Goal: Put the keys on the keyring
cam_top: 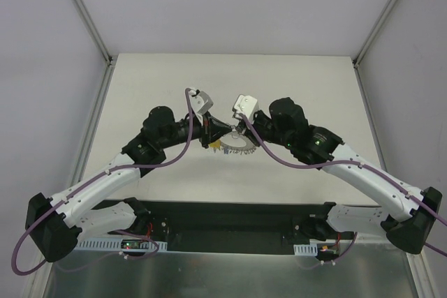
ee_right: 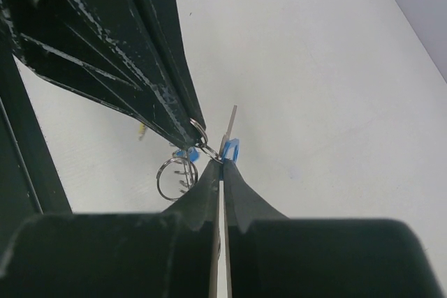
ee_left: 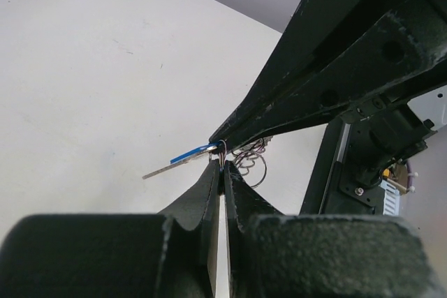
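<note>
- Plainly, the left hand (ee_left: 222, 172) is nearly closed, its two fingers (ee_left: 202, 200) close together with a small gap. In the right wrist view, a small wire ring (ee_right: 200, 125) pokes out from its tip, apparently pinched there.
- The right hand (ee_right: 222, 167) is closed. It grips the blue key (ee_right: 231, 149) by its plastic head, and the bare metal blade points away from the fingertips.
- Both hands meet tip to tip above the middle of the bench (cam_top: 160, 88). They touch or nearly touch, and fine wire runs between the two tips.
- A larger wire loop (ee_right: 159, 179) hangs just below and beside the meeting point. A second bit of blue plastic (ee_right: 185, 153) sits against it; I cannot tell whether that is another key.
- A speck of yellow (ee_right: 142, 130) shows behind the left hand's finger, too small to make out.
- The keyring (cam_top: 241, 151) shows from above as a grey ring with a bumpy rim, directly under the joined hands. There are coloured bits along its near edge. I cannot tell whether it lies on the bench or hangs just above it.
- Both arms reach inward from the near edge, with purple cables looping along them.
</note>
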`<state>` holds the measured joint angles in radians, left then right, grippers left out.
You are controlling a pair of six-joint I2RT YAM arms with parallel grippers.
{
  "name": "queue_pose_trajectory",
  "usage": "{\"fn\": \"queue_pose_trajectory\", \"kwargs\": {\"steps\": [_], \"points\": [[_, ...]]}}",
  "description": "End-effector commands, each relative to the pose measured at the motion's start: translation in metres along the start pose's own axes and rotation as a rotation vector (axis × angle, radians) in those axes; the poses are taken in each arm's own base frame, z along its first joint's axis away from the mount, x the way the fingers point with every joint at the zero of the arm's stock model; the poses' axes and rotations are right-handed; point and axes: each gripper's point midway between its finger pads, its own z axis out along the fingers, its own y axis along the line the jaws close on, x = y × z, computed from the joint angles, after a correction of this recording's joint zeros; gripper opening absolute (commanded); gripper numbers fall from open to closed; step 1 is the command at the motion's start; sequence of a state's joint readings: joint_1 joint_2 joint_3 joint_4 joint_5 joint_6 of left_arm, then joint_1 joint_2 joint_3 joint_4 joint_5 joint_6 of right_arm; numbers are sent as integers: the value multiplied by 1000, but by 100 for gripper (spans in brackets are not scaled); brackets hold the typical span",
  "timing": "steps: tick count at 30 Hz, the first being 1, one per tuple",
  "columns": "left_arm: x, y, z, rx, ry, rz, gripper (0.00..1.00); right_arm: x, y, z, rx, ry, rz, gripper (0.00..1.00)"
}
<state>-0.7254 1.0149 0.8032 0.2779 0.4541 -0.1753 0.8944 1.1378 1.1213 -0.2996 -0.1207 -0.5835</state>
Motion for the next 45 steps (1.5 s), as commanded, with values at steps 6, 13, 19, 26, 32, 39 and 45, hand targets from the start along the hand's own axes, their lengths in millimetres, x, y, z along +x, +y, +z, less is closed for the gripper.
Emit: {"fn": "queue_pose_trajectory", "kwargs": {"steps": [6,13,19,26,32,39,45], "points": [[-10,15,-12,-99,-60,41,42,0,-31,-5,148,47,-13,1],[3,46,-27,-266,-13,-13,71,22,-72,-2,241,167,-1,1],[15,81,-47,-431,-12,-127,93,33,-143,1,412,245,61,1],[27,132,-90,-715,-15,-262,99,74,-239,-2,703,357,292,1],[48,163,-140,-915,-8,-417,99,155,-251,-16,788,486,544,7],[59,177,-165,-1043,-2,-454,99,242,-199,-50,807,681,723,24],[53,187,-188,-1161,-7,-364,99,275,-159,-72,840,737,836,51]]}}
